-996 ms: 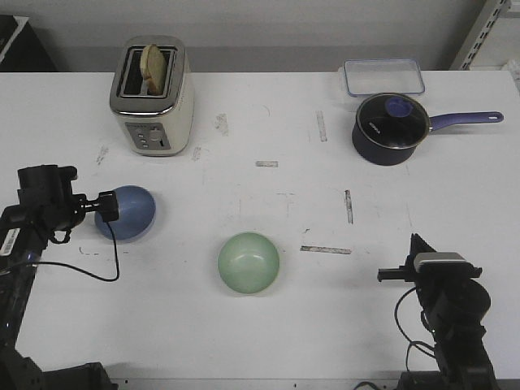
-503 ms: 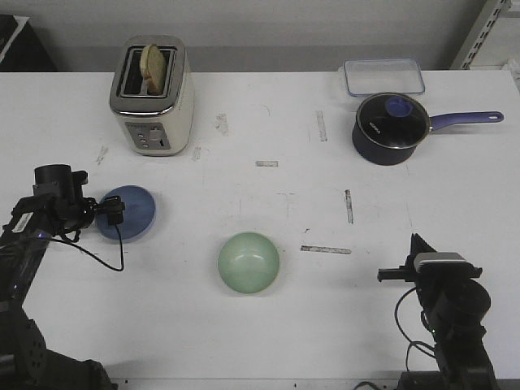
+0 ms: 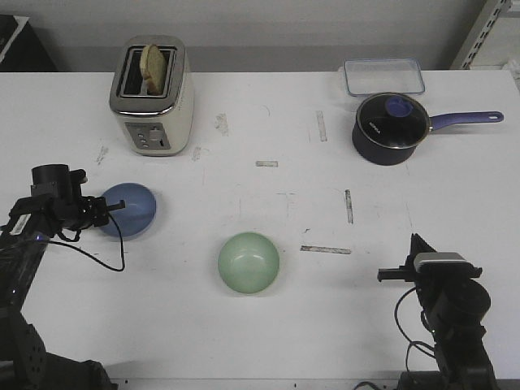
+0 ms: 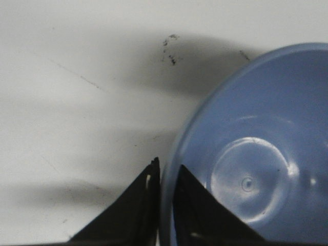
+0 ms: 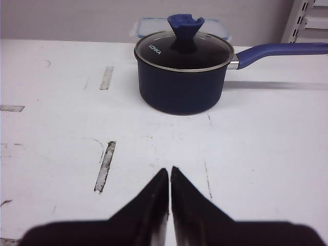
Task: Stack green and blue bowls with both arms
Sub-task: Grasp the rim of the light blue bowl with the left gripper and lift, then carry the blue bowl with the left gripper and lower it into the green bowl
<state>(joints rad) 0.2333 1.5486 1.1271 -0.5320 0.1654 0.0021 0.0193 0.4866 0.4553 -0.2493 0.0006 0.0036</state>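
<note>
Blue bowl lies at the left middle of the front view, upright on the white surface, its left rim pinched by the left fingers. Green bowl sits well apart, lower centre, untouched. The right arm rests at lower right, far from both bowls. A toaster stands at upper left; a navy saucepan and a clear container occupy the upper right.

Left wrist view: the blue bowl fills the right half of the frame. The left fingers straddle its rim, one tip outside, one inside, clenched on the thin wall.

Right wrist view: the right fingers are pressed together on nothing, pointing toward the saucepan at upper centre; neither bowl appears.

Risk, as judged: the hold is a narrow pinch at a single rim point on a smooth wall. On lifting, the bowl may pivot or slip from the tips. Carried tilted, it could strike the green bowl's rim and push it aside instead of nesting.
</note>
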